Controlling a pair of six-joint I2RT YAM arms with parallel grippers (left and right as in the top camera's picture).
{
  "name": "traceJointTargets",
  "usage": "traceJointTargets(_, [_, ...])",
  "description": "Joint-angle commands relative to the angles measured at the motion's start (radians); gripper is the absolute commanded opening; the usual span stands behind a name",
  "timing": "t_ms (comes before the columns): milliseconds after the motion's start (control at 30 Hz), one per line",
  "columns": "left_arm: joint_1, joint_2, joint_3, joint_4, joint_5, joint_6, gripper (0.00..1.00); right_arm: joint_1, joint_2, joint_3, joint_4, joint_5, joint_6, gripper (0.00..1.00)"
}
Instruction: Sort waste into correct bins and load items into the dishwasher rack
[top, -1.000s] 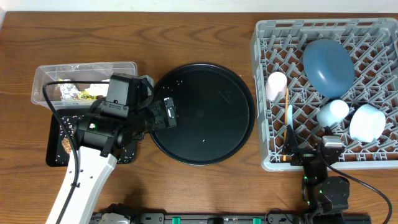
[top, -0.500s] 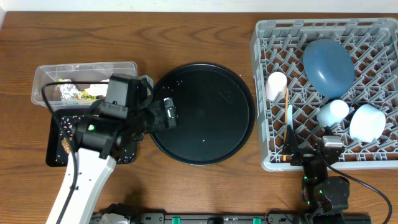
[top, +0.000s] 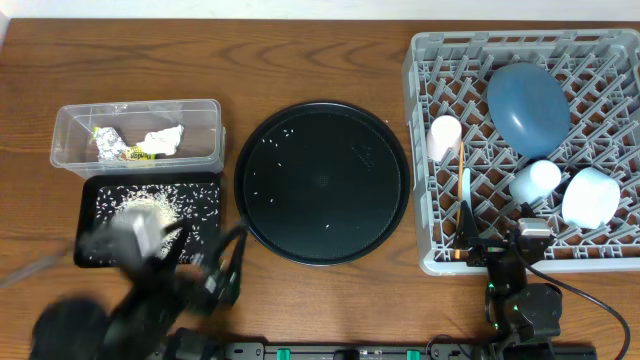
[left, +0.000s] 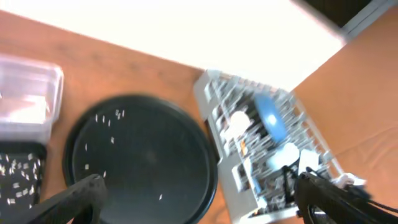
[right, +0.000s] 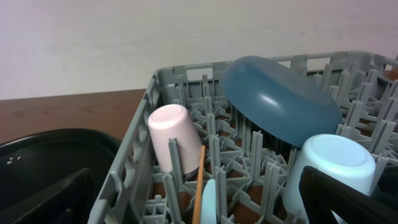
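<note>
Few rice grains (left: 117, 114) lie scattered on round tray (top: 350, 225), just ahead of L hand (left: 202, 202), spread wide, empty. L hand nearer; R hand (right: 199, 205) spread, empty, parked by rack (top: 425, 60). Wrapper (top: 110, 150), tissue (top: 162, 140) in tub (top: 210, 130).

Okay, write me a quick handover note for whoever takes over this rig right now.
Left end effector: open, empty, blurred in the overhead view.
Right end effector: open, empty, at the rack's front edge.
Done: wrapper and tissue in the clear tub; rice on the flat black tray; dark blue dish, pink cup, light blue cup, pale bowl, chopstick and white spoon in the rack.
Left: a few stray grains on the round black tray.
</note>
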Motion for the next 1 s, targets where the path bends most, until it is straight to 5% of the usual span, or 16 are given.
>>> traceJointTargets(0, [0.005,-0.093,-0.004,-0.026,-0.044,0.01,0.98,-0.009,-0.009,-0.002,-0.003,-0.007,-0.014,0.99])
traceJointTargets(233, [0.063,-0.239,-0.05,-0.116,-0.04,0.01,0.98,-0.009,-0.009,-0.002,-0.003,-0.007,-0.014,0.99])
traceJointTargets(533, [0.141,-0.386,-0.315,-0.085,-0.059,0.01,0.98,-0.009,-0.009,-0.002,-0.003,-0.007,-0.014,0.99])
traceJointTargets(967, [0.201,-0.446,-0.78,0.666,-0.092,0.01,0.98,-0.009,-0.009,-0.002,-0.003,-0.007,-0.014,0.99])
